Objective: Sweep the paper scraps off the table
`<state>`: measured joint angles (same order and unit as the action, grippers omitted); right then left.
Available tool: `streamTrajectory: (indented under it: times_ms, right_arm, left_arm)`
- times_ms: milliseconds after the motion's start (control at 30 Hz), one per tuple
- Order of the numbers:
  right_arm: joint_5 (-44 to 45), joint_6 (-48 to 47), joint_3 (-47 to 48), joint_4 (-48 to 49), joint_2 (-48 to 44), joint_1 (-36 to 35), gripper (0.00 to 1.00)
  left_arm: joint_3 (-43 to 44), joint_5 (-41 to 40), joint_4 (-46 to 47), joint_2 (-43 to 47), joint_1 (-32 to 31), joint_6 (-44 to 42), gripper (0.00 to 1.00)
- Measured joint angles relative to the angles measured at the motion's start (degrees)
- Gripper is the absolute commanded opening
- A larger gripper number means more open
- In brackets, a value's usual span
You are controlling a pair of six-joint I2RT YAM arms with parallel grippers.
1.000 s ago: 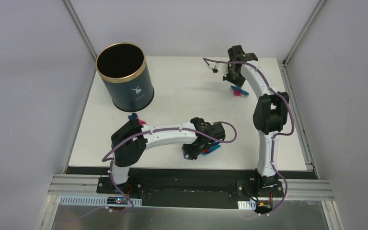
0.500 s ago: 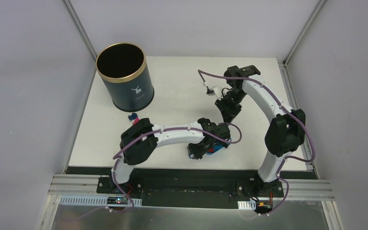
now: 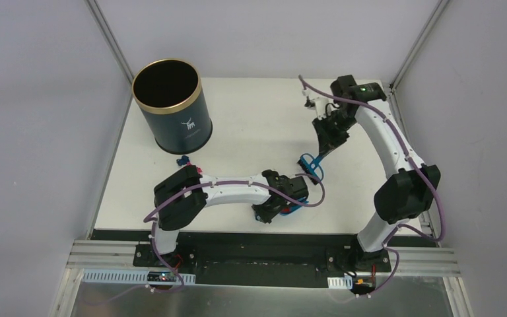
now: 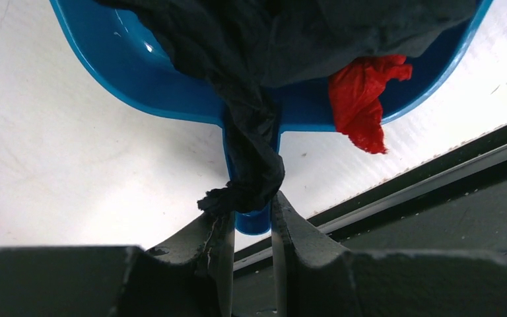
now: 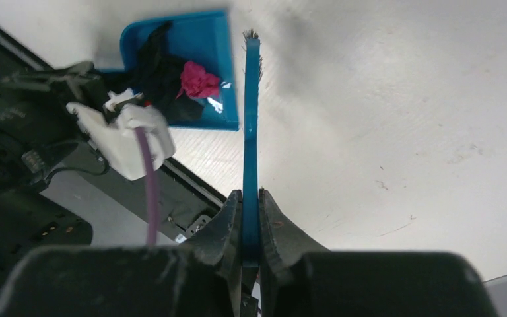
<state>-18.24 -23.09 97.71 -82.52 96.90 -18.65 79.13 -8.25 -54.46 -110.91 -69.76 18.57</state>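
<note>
The right gripper is clamping the thin blue handle of the hand brush, its jaws pressing flat on both sides. The brush's black bristle tip is pointing away from the gripper and sitting just beside the open mouth of the blue dustpan. The left gripper is pinching the dustpan's short handle stub, and the trailing end of a black scrap is hanging down against its fingers. Inside the pan, a red scrap is lying next to the black one. Farther out from the pan, past the left arm's elbow and near the navy gold-rimmed bin, a few more paper scraps are sitting loose on the white table. The scraps are looking feather-light, soft and crumpled. They are likely to skid ahead of the bristles, snag in them, or spill over the pan's lip if it tips. Judging from this, they are better pushed with the brush than pinched directly, and the stiff plastic handles are the sensible places to grip.
</note>
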Motion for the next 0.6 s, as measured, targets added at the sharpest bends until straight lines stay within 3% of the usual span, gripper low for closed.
streamTrajectory:
  times_ms: [167,333,600]
  right_arm:
    - [-3.50,4.94,0.52,3.65,-0.74,9.07,0.00]
    - [-12.31,9.40,-8.44,10.01,-4.42,19.08,0.00]
    - [-21.64,13.77,-25.64,18.45,-8.92,18.80,0.00]
  left_arm:
    - [-2.97,-0.59,1.31,3.17,-0.07,0.04,0.00]
    - [-5.14,-0.72,1.42,7.63,-0.31,0.22,0.00]
    - [-5.16,-3.93,-1.25,14.82,-0.39,0.74,0.00]
